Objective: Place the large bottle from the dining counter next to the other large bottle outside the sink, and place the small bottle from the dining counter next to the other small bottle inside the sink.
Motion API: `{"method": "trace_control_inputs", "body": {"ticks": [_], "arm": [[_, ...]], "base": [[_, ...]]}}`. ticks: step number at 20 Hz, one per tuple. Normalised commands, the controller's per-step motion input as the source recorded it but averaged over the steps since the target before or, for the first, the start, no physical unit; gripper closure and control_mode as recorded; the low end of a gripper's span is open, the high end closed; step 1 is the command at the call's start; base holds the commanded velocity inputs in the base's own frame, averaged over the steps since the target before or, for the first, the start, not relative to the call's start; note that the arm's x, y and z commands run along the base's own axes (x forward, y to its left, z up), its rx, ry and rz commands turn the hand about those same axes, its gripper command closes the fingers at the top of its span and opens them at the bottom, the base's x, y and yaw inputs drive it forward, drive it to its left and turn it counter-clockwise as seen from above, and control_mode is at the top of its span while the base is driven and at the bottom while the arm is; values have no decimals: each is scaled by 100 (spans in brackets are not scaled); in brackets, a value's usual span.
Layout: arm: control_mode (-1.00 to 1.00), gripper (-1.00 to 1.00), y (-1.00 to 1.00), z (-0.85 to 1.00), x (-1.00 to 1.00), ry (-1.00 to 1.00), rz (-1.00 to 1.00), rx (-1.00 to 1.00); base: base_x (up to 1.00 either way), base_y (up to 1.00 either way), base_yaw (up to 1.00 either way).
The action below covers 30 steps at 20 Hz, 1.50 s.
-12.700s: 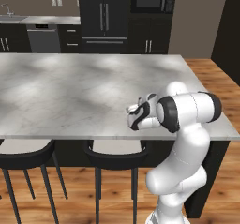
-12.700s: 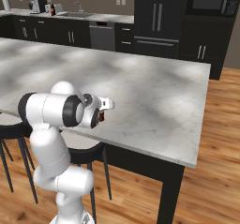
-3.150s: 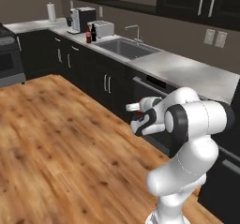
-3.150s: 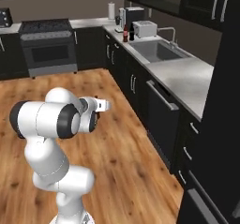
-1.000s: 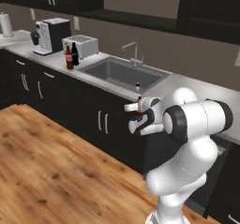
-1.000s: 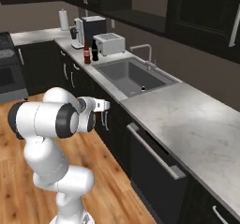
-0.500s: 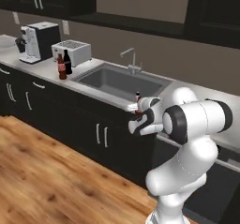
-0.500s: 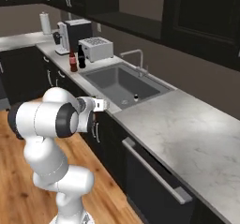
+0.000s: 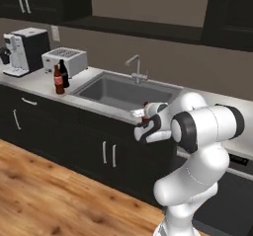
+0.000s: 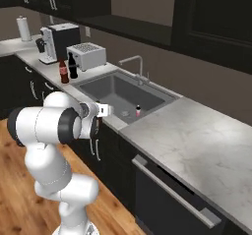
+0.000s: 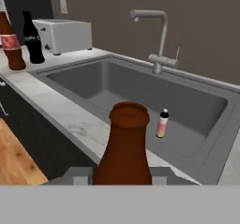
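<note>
Brown narrow-necked small bottle [image 11: 124, 148] upright in the tool [image 11: 123, 174].

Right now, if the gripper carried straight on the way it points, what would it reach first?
Probably the sink: beyond the held small bottle, the gripper looks into the basin, toward the other small bottle. Depth is unclear.

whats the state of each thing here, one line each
gripper: shut on the small cola bottle, short of the sink
small cola bottle: upright, held
large cola bottle: upright on the worktop left of the sink, beside the black bottle
black bottle: upright in front of the toaster
tiny bottle in the sink: upright on the basin floor
faucet: no water running
sink: dry
</note>
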Motion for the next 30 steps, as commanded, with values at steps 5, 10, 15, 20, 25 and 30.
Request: {"method": "trace_control_inputs", "body": {"ticks": [5, 10, 15, 20, 25, 30], "arm": [[100, 100, 0, 0, 0, 0, 0, 0], [100, 100, 0, 0, 0, 0, 0, 0], [100, 100, 0, 0, 0, 0, 0, 0], [100, 100, 0, 0, 0, 0, 0, 0], [100, 100, 0, 0, 0, 0, 0, 0], [100, 100, 0, 0, 0, 0, 0, 0]], "base": [[41, 36, -28], [22, 31, -28], [14, 30, -28], [16, 43, -27], [10, 55, -25], [6, 52, -21]]}}
